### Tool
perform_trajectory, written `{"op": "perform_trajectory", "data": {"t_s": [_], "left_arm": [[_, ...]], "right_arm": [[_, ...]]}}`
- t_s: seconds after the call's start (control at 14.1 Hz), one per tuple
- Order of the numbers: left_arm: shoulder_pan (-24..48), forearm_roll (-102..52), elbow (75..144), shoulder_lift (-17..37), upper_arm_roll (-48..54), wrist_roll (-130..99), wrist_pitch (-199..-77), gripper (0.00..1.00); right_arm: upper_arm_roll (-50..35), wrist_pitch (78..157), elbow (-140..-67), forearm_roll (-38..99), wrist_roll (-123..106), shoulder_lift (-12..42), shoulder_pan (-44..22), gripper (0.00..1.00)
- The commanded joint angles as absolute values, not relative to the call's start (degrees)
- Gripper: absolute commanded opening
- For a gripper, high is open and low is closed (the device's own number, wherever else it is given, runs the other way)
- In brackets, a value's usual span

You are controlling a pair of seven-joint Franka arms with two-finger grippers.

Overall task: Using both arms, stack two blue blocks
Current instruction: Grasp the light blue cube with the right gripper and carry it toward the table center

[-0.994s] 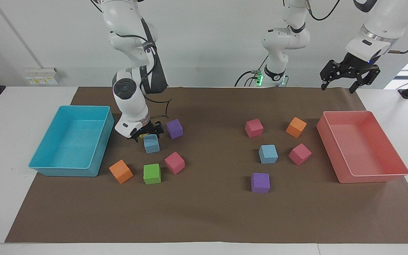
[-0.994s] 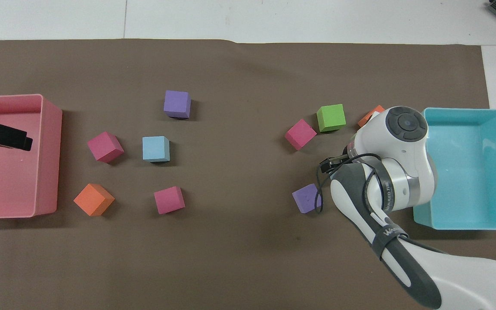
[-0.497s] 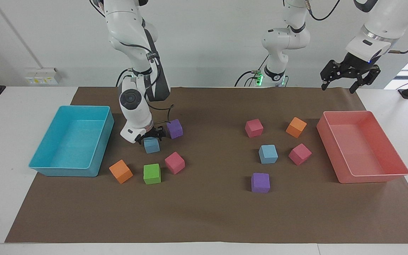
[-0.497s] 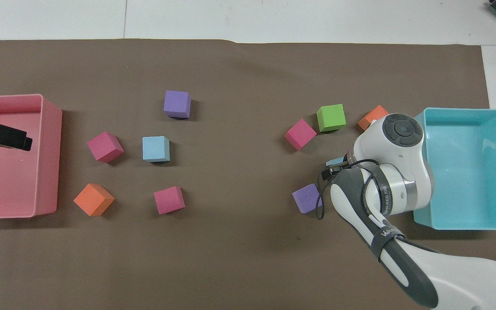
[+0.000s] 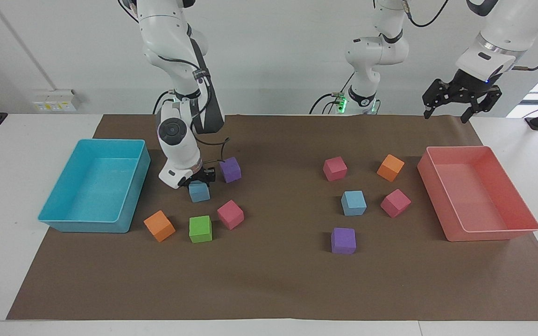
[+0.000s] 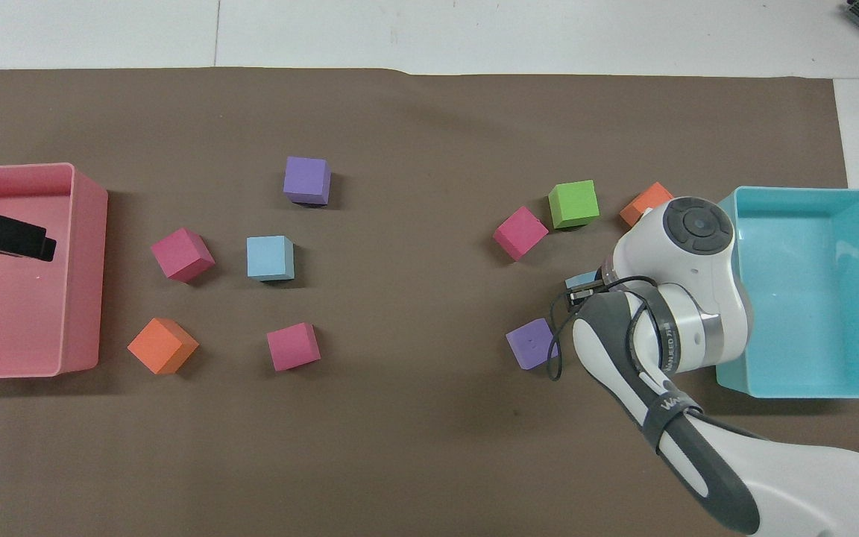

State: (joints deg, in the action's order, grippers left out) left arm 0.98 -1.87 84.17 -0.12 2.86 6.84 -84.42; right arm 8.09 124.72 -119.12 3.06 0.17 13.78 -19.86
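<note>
Right gripper closing on one blue block (image 5: 199,192); left gripper (image 5: 460,95) spread wide, empty; arm lettering unreadable.

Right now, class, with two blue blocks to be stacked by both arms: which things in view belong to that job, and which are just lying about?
Belong to the job:
- blue block in the right gripper, which is closing on it
- second blue block
- left gripper, open, waiting over the table

Lying about:
- purple cubes
- pink cubes
- orange cubes
- green cube
- turquoise tray
- pink tray

White wall (image 5: 273,56), white table (image 5: 17,140), brown mat (image 5: 273,280)
</note>
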Motion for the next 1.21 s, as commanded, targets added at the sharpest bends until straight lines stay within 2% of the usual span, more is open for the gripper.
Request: {"op": "perform_trajectory", "data": {"t_s": [0.0, 0.35, 0.64, 0.85, 1.14], "left_arm": [[0.1, -1.8, 85.0, -1.1, 3.4, 7.1, -84.3, 1.0], [0.1, -1.8, 85.0, -1.1, 3.4, 7.1, -84.3, 1.0], [0.1, -1.9, 85.0, -1.1, 3.4, 7.1, -84.4, 1.0], [0.1, -1.8, 85.0, -1.1, 3.4, 7.1, -84.5, 1.0], [0.2, -1.8, 85.0, -1.1, 3.4, 7.1, -84.6, 1.0]], "right_arm": [[7.9, 124.3, -118.2, 3.7, 1.8, 13.4, -19.4, 0.0], [8.3, 114.0, -109.2, 3.6, 5.5, 12.2, -19.1, 0.0], [7.8, 109.1, -102.5, 3.6, 10.6, 13.0, -20.1, 0.0], [7.6, 107.6, -96.9, 3.8, 15.7, 15.5, -23.5, 0.0], [7.3, 108.7, -94.7, 5.2, 21.6, 17.1, -27.1, 0.0]]}}
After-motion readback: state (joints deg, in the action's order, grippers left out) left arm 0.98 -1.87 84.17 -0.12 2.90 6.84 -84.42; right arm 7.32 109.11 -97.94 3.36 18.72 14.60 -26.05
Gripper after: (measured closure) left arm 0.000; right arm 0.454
